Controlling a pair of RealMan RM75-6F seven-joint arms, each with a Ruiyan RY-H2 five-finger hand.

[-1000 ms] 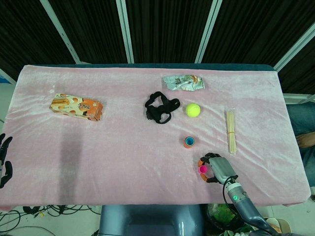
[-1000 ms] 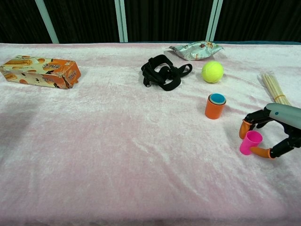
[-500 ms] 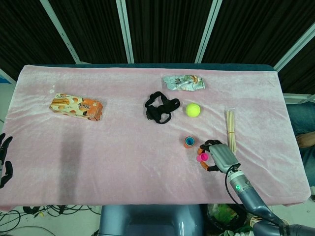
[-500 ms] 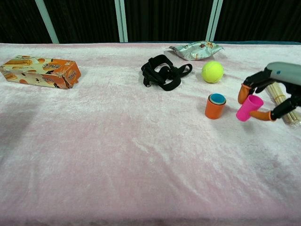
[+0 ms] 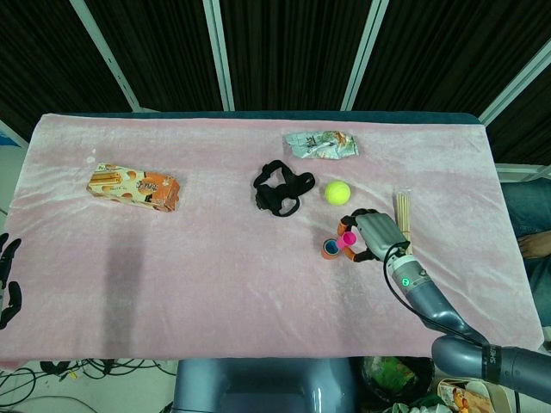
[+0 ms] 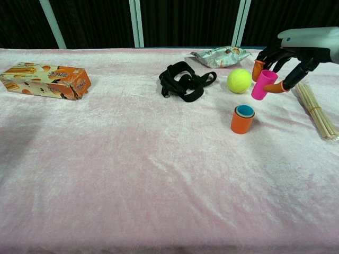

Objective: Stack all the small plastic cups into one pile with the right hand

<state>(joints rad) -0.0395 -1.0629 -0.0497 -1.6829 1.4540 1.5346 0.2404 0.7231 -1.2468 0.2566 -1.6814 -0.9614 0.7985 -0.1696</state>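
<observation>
Left to right. Our left hand (image 5: 8, 280) sits off the table's left edge at 9 o'clock, only its dark fingers in the head view; we cannot tell whether it is released or clenched. It has no job in this task, so parked out there makes sense.

Snack box (image 6: 46, 80) at 10 o'clock, black strap (image 6: 185, 81) and foil packet (image 6: 221, 56) toward 12, tennis ball (image 6: 239, 80) just right of the strap. None of these are ours to move.

The orange cup (image 6: 242, 119) stands upright on the pink cloth (image 6: 132, 174), with a blue cup (image 6: 244, 110) already nested inside. That's the pile base.

Our right hand (image 6: 286, 63) grasps the pink cup (image 6: 263, 84), pinched between orange-tipped fingers (image 6: 258, 68), mouth up, clear of the cloth. It hangs at 1 o'clock from the pile, near it but apart. Held high so its base can clear the orange rim, we reckon. Next: bring it over the pile and lower it in.

Sticks bundle (image 6: 316, 109) lies at 3 o'clock, close to the arm's path; a possible snag.
</observation>
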